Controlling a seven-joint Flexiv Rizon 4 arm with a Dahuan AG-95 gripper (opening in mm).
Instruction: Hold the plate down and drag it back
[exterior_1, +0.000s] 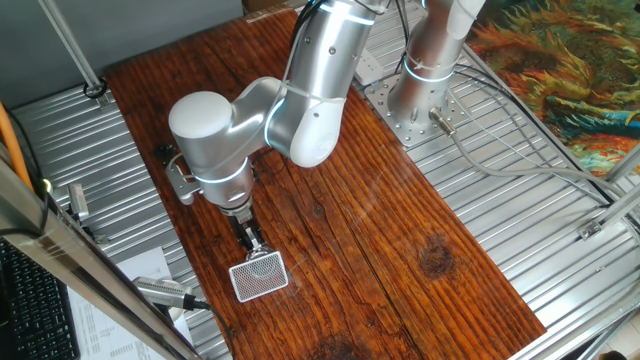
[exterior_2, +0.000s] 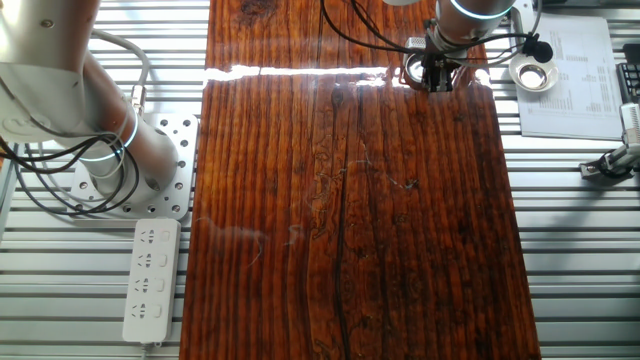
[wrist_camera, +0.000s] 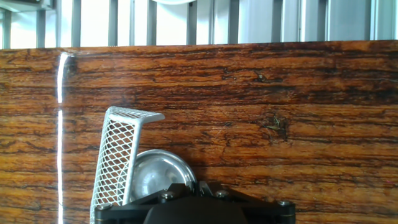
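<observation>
The plate (wrist_camera: 155, 174) is a small shiny silver dish at the bottom left of the hand view, close to the wooden board's edge. A white lattice card (wrist_camera: 118, 155) leans tilted over the plate's left side. My gripper (wrist_camera: 199, 188) is at the plate's right rim, with its fingertips close together and the rim between them. In one fixed view the gripper (exterior_1: 255, 247) points down at the card (exterior_1: 250, 285), and the plate (exterior_1: 264, 265) shows as a round shape at the card's top. In the other fixed view the gripper (exterior_2: 438, 82) stands beside the plate (exterior_2: 414, 68).
The wooden board (exterior_2: 350, 220) lies on a slatted metal table. The arm's base (exterior_1: 420, 110) is bolted beside the board. A white power strip (exterior_2: 150, 278) lies beyond its other side. A white ring (exterior_2: 532, 72) and papers (exterior_2: 580, 90) sit near the plate's end.
</observation>
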